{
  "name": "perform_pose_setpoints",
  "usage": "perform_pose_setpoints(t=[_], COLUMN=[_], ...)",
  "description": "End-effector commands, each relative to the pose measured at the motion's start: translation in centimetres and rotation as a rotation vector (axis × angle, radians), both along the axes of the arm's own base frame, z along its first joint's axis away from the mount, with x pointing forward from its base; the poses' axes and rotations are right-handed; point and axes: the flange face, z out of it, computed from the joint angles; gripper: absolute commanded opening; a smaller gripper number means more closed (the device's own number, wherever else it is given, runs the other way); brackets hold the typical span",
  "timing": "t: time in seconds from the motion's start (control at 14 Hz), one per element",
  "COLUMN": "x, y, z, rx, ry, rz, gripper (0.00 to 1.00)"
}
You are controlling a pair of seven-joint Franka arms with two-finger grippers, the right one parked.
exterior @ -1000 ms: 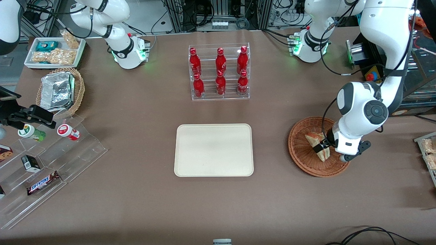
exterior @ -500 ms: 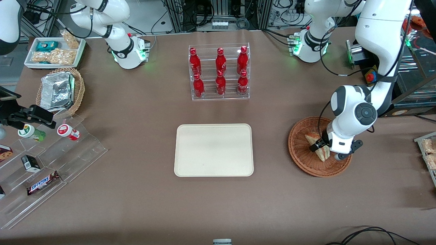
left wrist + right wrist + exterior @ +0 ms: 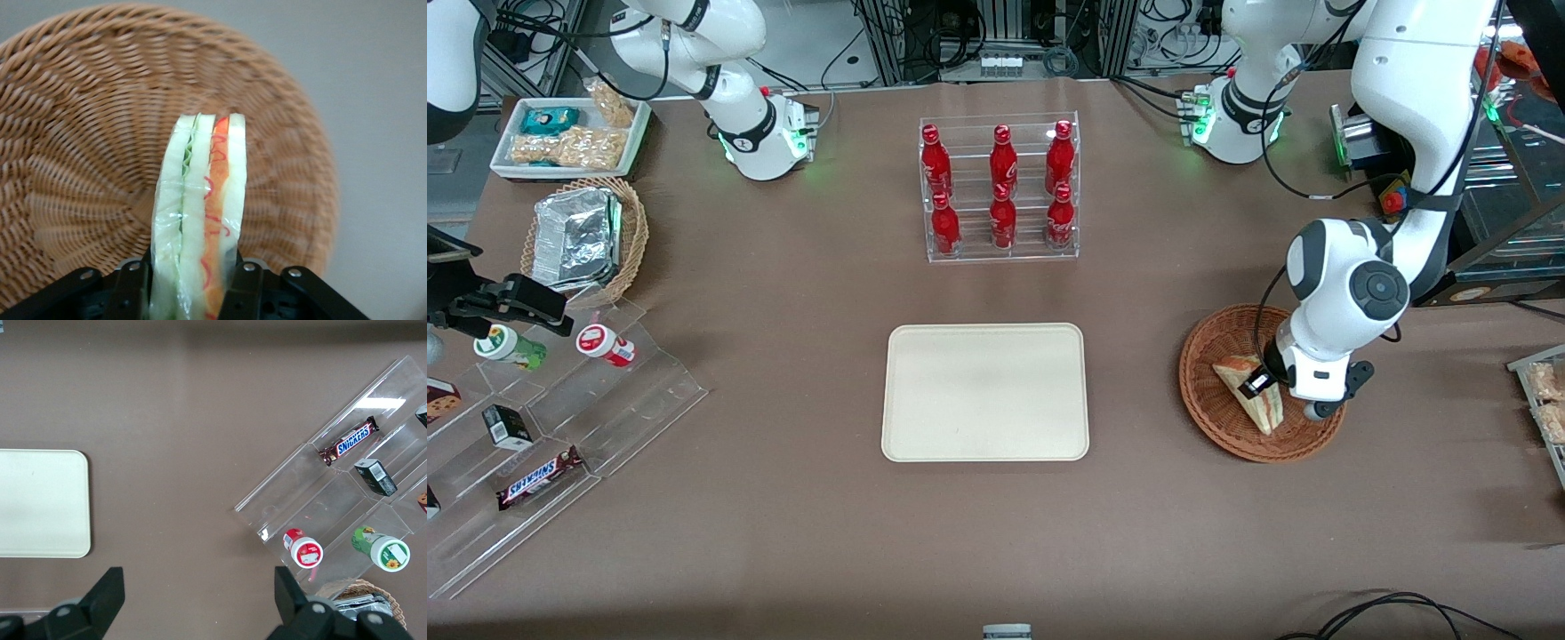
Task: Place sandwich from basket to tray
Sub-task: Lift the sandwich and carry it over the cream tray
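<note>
Gripper (image 3: pixel 1263 384) on the working left arm is clamped on the sandwich (image 3: pixel 1252 389), one finger (image 3: pixel 133 288) on each bread face, above the inside of the reddish-brown basket (image 3: pixel 1209 400). In the wrist view the sandwich (image 3: pixel 200 220) stands on edge between the fingers, red and green filling showing, with the basket (image 3: pixel 80 153) weave under it; cannot tell if its tip touches the weave. Nothing else in the basket. Cream tray (image 3: pixel 985 392) lies flat and bare, well apart from the gripper toward the parked arm's end, the basket's rim and brown table (image 3: pixel 1138 498) between them. Clear rack of red bottles (image 3: pixel 1001 188) stands farther from the front camera than the tray, off the line between gripper and tray.
</note>
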Motion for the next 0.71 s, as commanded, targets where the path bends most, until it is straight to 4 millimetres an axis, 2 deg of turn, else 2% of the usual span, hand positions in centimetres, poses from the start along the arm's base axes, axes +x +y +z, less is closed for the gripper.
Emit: perform_pose_setpoints(t=[0.0, 0.14, 0.21, 0.29, 0.43, 0.57, 0.64], x=[-0.5, -1.5, -2.7, -4.2, -6.0, -7.2, -7.2], y=[-7.0, -13.0, -17.2, -21.5, -27.8, -32.9, -35.1], z=[5.1, 6.8, 6.9, 6.1, 3.8, 2.0, 1.3], rx=[0.014, 0.017, 0.015, 0.016, 0.016, 0.009, 0.005], ry=[0.005, -0.009, -0.01, -0.004, 0.011, 0.016, 0.01], rz=[-0.131, -0.307, -0.393, -0.467, -0.566, -0.617, -0.627], gripper=[0.01, 0.03, 0.03, 0.04, 0.05, 0.06, 0.07])
